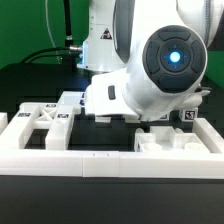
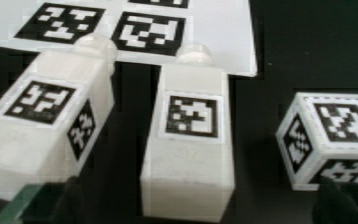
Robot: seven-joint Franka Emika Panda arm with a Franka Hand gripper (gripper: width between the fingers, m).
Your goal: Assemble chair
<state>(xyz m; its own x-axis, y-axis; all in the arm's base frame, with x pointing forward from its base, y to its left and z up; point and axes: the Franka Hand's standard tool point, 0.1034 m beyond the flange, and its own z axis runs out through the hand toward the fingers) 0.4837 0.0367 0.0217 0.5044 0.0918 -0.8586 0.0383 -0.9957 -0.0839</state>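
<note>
In the wrist view, two matte white chair bars lie side by side on the black table, each with a square marker tag on top. My gripper (image 2: 190, 212) is open over the near end of the middle bar (image 2: 190, 130). Its dark fingers (image 2: 12, 206) stand wide on either side of the bar, with a gap to it. The other bar (image 2: 55, 108) lies beside it, and a small tagged cube (image 2: 332, 138) sits on the opposite side. In the exterior view the arm's wrist (image 1: 160, 70) hides the gripper. A cut-out panel (image 1: 40, 122) lies at that view's left.
The marker board (image 2: 140, 28) lies just beyond the bars' far ends. A long low white border wall (image 1: 100, 158) runs along the front of the table. More white parts (image 1: 170, 142) sit behind the wall at the exterior view's right.
</note>
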